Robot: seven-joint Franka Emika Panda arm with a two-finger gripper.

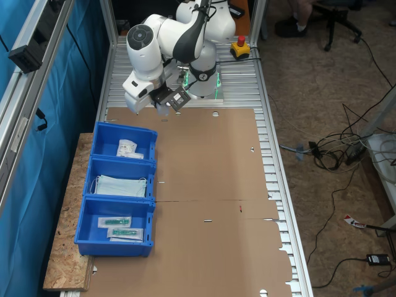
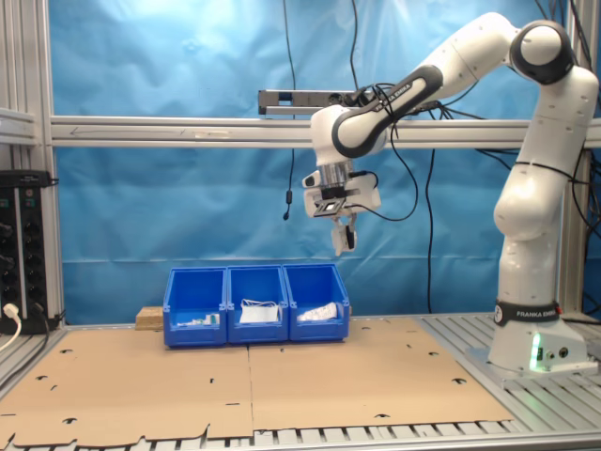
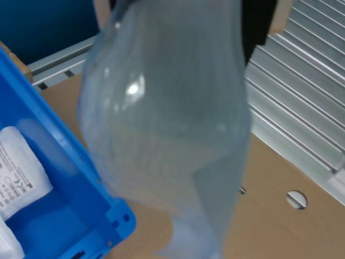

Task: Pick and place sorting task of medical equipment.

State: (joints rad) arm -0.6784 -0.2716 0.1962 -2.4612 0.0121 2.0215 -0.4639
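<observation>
The end effector (image 1: 167, 101) hangs high above the counter (image 1: 204, 179), shut on a pale, half-clear soft packet (image 1: 161, 109) that dangles below its fingers. In the second exterior view the end effector (image 2: 345, 235) points down with the packet (image 2: 338, 241) between its fingers, well above the bins and just past the end bin toward the second exterior view's right. In the wrist view the packet (image 3: 167, 135) is blurred and close to the lens, with brown cardboard and ribbed metal decking behind it.

Three blue bins stand touching in a row along the counter's edge at the first exterior view's left. The end bin (image 1: 100, 141) nearest the arm's base holds white packets (image 1: 127, 148); in the second exterior view this end bin (image 2: 317, 282) is the rightmost, and the wrist view catches its corner with one of the white packets (image 3: 19, 170) lying inside. The middle bin (image 1: 93, 176) holds pale blue masks (image 1: 120, 185). The last bin (image 1: 83, 229), farthest from the base, holds flat clear packs (image 1: 125, 233) with green parts.

The counter is covered with brown cardboard sheets. A red button (image 1: 240, 43) on a yellow box sits on the metal decking beside the arm's base.
</observation>
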